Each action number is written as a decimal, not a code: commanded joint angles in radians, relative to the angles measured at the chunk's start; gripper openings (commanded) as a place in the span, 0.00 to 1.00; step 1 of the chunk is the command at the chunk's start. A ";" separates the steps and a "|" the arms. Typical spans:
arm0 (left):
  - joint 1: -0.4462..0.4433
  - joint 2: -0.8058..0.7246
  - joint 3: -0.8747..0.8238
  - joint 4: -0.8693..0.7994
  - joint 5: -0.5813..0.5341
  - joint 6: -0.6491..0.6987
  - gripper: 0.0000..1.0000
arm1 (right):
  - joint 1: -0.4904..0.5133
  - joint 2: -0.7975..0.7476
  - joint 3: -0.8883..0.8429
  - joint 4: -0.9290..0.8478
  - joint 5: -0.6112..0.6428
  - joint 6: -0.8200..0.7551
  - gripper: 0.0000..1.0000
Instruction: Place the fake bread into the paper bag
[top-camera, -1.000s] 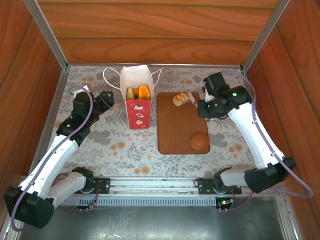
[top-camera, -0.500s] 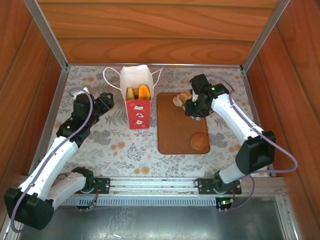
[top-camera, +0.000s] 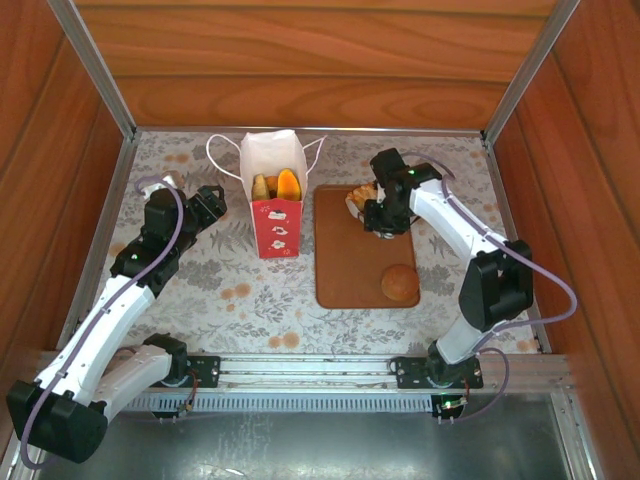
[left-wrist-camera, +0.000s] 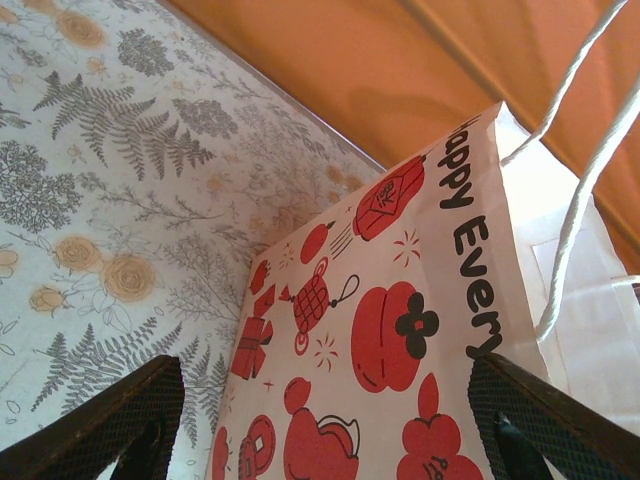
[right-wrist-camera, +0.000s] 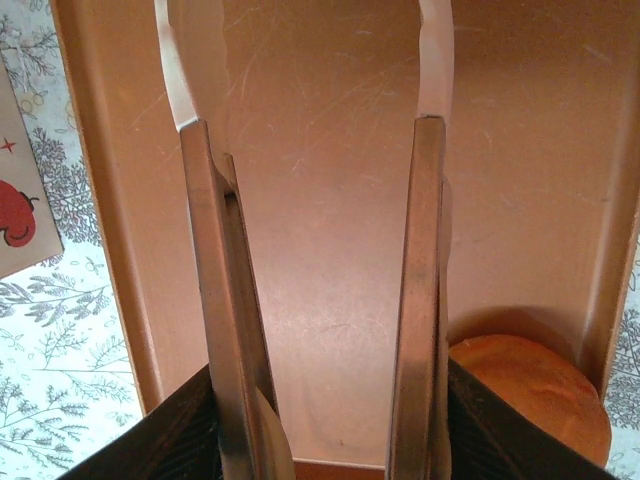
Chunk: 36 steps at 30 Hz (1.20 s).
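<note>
Two fake bread pieces are seen from above on the tray beside the paper bag. At its wrist, the left end effector is spread wide before the bag. At the other, tongs are clamped in the right end effector; the bun, likely light and stiff, is best pinched mid-body, within the tray's rim.

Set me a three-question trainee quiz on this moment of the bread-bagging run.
1. True or false: the paper bag already holds pastries.
2. What lies at the brown tray's near right corner? A round bun, B doughnut, C knife.
3. Fill in: the right gripper grips metal ____.
Key: 1 true; 2 A; 3 tongs.
</note>
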<state>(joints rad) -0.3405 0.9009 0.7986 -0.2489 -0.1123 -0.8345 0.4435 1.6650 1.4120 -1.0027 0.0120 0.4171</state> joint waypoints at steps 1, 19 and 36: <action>0.000 -0.016 -0.007 -0.016 -0.021 0.014 0.79 | 0.000 0.034 0.032 0.024 -0.023 0.016 0.52; 0.005 -0.018 -0.010 -0.030 -0.026 0.021 0.81 | 0.020 0.094 0.052 0.103 0.048 0.112 0.52; 0.011 -0.043 -0.003 -0.052 -0.033 0.037 0.82 | 0.024 0.056 -0.051 0.112 0.063 0.096 0.25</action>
<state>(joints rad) -0.3393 0.8795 0.7986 -0.2779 -0.1284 -0.8204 0.4664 1.7771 1.3857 -0.8963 0.0422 0.5148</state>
